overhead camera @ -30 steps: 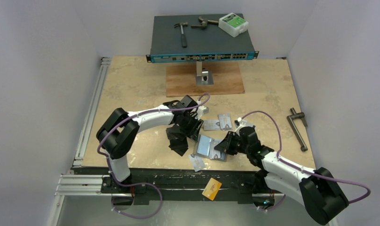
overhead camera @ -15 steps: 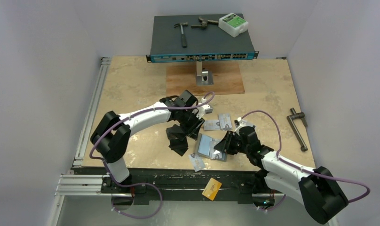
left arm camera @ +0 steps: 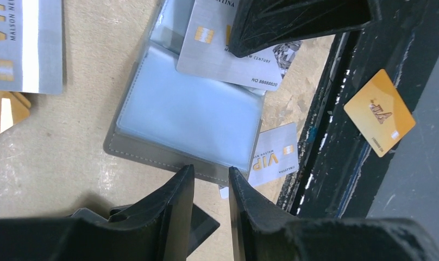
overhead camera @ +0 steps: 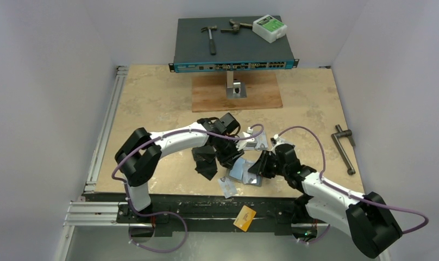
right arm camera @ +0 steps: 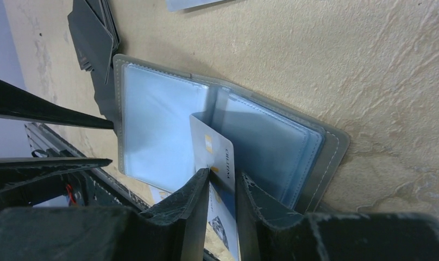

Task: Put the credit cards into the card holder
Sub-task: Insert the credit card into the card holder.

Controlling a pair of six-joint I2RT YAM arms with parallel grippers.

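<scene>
The grey card holder (overhead camera: 243,170) lies open near the table's front edge, its bluish clear sleeves up (left arm camera: 190,114) (right arm camera: 157,130). A silver credit card (right arm camera: 214,152) (left arm camera: 228,54) stands with one end in the holder's middle fold. It sits between the fingers of my right gripper (right arm camera: 223,173) (overhead camera: 256,167), whose jaws stand slightly apart with a gap beside the card. My left gripper (left arm camera: 211,169) (overhead camera: 232,160) is open and empty, its tips at the holder's grey edge. A white VIP card (left arm camera: 274,155) pokes out from under the holder. An orange card (left arm camera: 379,112) (overhead camera: 244,217) lies on the black frame.
Several overlapping black cards lie just left of the holder. More cards (overhead camera: 252,141) lie behind it, another silver VIP card (left arm camera: 24,43) among them. Further back are a wooden board (overhead camera: 236,92) and a network switch (overhead camera: 233,46). A metal crank (overhead camera: 345,147) lies at the right.
My left arm has swung right, bringing its gripper to the holder's left edge, jaws narrowing a little. The right gripper's jaws have parted off the silver card, which stays in the fold.
</scene>
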